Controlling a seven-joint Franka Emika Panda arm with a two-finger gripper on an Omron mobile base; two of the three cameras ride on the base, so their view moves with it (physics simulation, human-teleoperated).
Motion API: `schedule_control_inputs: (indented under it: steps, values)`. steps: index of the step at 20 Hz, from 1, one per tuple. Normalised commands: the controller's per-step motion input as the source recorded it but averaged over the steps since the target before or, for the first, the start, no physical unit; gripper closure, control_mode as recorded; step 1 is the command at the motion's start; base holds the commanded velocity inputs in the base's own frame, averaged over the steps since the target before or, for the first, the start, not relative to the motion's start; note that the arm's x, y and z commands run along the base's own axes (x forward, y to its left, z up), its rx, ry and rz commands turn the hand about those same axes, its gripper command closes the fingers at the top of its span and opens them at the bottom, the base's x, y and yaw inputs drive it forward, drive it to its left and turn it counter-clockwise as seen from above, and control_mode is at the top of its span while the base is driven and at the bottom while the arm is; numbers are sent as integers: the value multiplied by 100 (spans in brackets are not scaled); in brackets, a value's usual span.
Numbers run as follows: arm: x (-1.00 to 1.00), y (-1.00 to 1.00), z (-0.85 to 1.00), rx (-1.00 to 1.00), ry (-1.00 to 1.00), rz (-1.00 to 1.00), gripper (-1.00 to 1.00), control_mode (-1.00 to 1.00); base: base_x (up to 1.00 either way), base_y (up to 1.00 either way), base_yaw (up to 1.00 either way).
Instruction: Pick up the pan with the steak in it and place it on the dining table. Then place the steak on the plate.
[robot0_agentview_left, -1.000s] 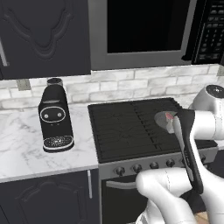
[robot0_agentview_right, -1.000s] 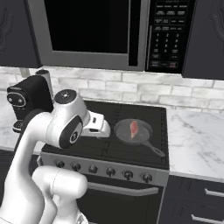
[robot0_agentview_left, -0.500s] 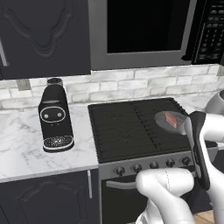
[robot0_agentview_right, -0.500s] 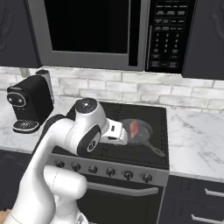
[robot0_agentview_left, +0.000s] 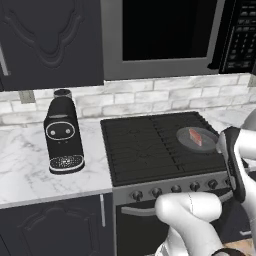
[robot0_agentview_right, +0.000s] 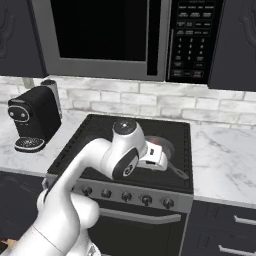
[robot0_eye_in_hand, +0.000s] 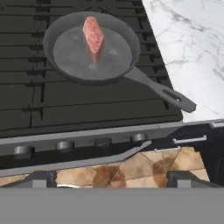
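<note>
Pan (robot0_eye_in_hand: 92, 52) is sitting on the stove (robot0_eye_in_hand: 65, 105) w/ steak (robot0_eye_in_hand: 93, 34) lying loose inside; handle (robot0_eye_in_hand: 159, 89) is pointing to 4 o'clock in hand view. Gripper (robot0_eye_in_hand: 111, 177) is hovering short of it, fingers spread, nothing btwn. Pan prob. stiff, front-heavy; steak could slide, so grab handle near the bowl.

pan (robot0_eye_in_hand: 92, 54): dark grey, on stove, handle toward marble counter | steak (robot0_eye_in_hand: 93, 33): pinkish-red, inside pan
</note>
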Motion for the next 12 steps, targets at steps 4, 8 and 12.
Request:
schedule_control_inputs:
  steps: [4, 8, 12]
  values:
    - [47, -58, -16, 0, 3, -4, -100, -100, 0, 0, 0]
    - [54, -56, -15, 0, 3, -2, -100, -100, 0, 0, 0]
    - [51, -50, -17, 0, 5, 0, -100, -100, 0, 0, 0]
